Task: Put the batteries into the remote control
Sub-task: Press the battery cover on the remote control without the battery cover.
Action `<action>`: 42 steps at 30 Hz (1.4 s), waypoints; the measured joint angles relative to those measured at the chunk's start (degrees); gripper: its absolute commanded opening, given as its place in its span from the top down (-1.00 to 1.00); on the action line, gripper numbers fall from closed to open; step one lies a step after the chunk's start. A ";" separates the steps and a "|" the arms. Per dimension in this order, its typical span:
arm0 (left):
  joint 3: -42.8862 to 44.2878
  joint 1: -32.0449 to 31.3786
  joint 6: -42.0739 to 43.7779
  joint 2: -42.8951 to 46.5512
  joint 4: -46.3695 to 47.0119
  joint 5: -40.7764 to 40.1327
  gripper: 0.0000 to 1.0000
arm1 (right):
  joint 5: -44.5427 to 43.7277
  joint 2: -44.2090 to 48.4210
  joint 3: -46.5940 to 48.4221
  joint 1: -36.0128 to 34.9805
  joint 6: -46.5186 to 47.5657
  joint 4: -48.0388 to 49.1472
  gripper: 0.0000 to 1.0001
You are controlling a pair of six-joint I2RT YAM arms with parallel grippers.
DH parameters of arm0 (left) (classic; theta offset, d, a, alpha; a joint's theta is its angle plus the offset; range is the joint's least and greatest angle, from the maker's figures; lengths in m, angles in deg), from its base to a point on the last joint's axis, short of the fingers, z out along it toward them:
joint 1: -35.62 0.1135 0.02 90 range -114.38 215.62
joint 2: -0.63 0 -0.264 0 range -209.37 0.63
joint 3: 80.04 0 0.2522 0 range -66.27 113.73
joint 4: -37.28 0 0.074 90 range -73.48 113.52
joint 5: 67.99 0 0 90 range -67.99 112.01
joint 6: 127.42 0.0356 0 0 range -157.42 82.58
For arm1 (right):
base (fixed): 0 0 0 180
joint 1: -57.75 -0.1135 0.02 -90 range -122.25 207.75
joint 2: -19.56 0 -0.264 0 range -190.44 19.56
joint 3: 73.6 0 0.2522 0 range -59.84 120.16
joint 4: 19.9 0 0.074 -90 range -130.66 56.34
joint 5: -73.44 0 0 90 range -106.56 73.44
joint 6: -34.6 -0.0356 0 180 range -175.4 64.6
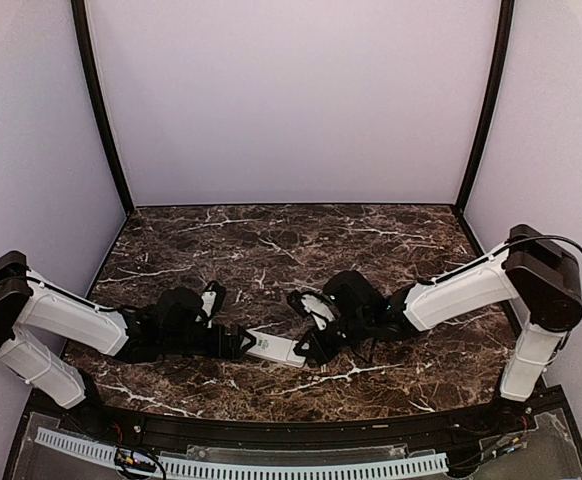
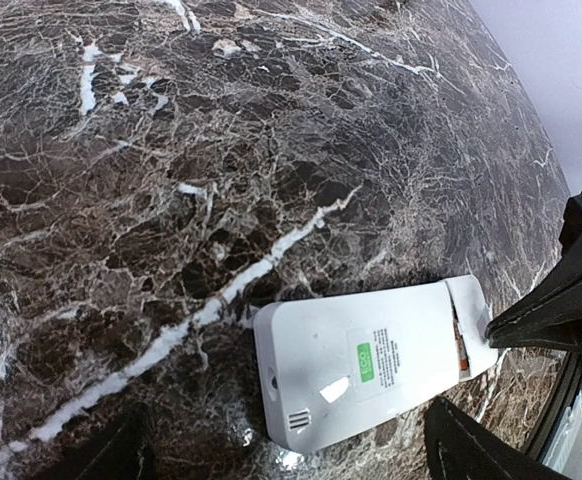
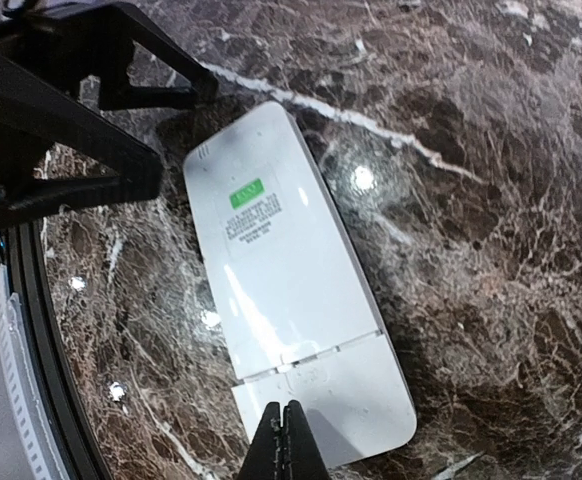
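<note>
Fingers of right gripper (image 3: 287,415) pressed together, tips resting on cover (image 3: 341,400) end of flat white plastic remote control (image 3: 281,290), which lies back up on dark marble table (image 1: 271,240). Long axis runs from these fingers toward left gripper (image 2: 291,445), spread wide, just beside opposite end. Batteries partly seen through gap at cover.

The left arm (image 1: 71,320) stretches from its base at 8 o'clock toward 3 o'clock, with the forearm low and nearly level. The left end effector (image 1: 243,343) stands wide, its two fingers (image 2: 476,450) spread far apart. The right arm (image 1: 461,290) comes in from 4 o'clock, elbow raised and wrist bent down toward 9 o'clock. The right end effector (image 3: 288,445) is pinched closed, fingertips pressed together, facing the left one tip to tip at close range.
</note>
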 measured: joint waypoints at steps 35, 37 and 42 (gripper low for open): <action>0.02 0.00 0.00 -0.02 0.04 0.15 -0.86 | 0.52 -5.92 5.66 -0.59 0.28 -3.37 1.00; 0.02 0.00 0.00 -0.02 0.04 0.17 -0.86 | 0.48 -5.73 5.31 -0.59 0.26 -2.97 1.00; 0.02 0.00 0.02 -0.02 0.07 0.33 -0.86 | 0.68 -5.22 6.08 -0.61 0.59 -5.01 1.00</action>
